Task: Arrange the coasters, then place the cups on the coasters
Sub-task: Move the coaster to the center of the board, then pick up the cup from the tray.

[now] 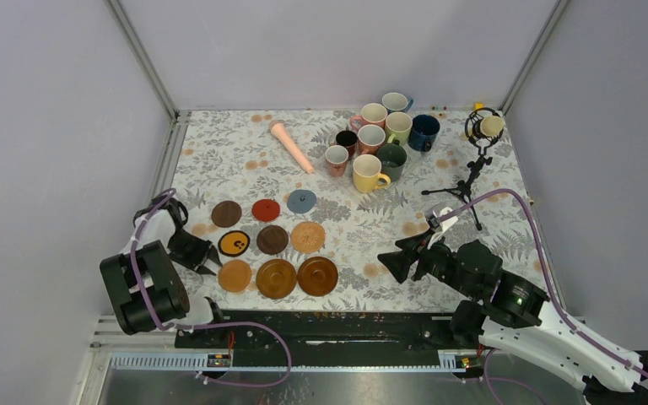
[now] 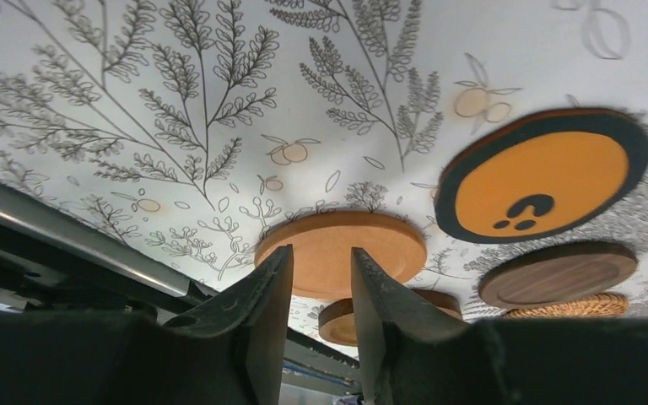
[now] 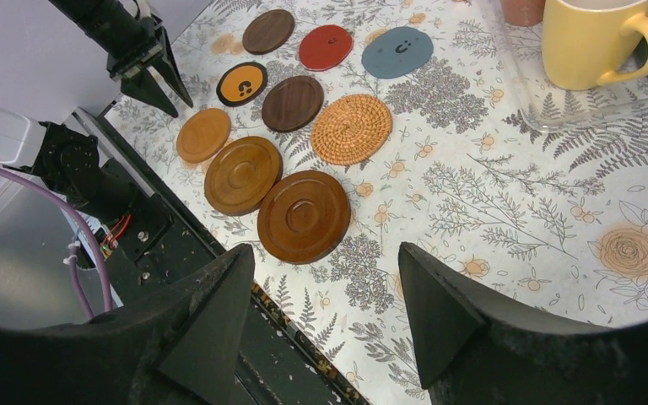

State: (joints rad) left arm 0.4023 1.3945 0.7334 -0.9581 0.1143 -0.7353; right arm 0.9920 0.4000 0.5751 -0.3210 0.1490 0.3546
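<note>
The left gripper sits low at the near left of the flower-printed table. Its dark wedge fingers stand a narrow gap apart with nothing between them. Just past its tips lies the smooth orange wood coaster, the near-left corner of the coasters, apart from the fingers.

The coasters make three rows of three flat round discs.
- Near row: after the orange one come two larger glossy brown wooden coasters with turned rings, the second touching or almost touching the first.
- Middle row: a black coaster with a yellow centre, a dark grained wooden one and a tan woven one with a coiled, rough surface.
- Far row: dark brown, red and grey-blue, all matte.

Beyond them a long pink tapered stick lies at a slant.

The cups stand bunched together at the far centre-right, well apart from both grippers and from every coaster. They are glazed handled mugs, some with pale insides: a yellow cup nearest, a dark green cup beside it, and pink, black, light green and navy ones behind.

The right gripper hovers near the table's front right, jaws spread wide and empty, facing the coaster grid. Right of the cups stands a small black microphone on a tripod.
</note>
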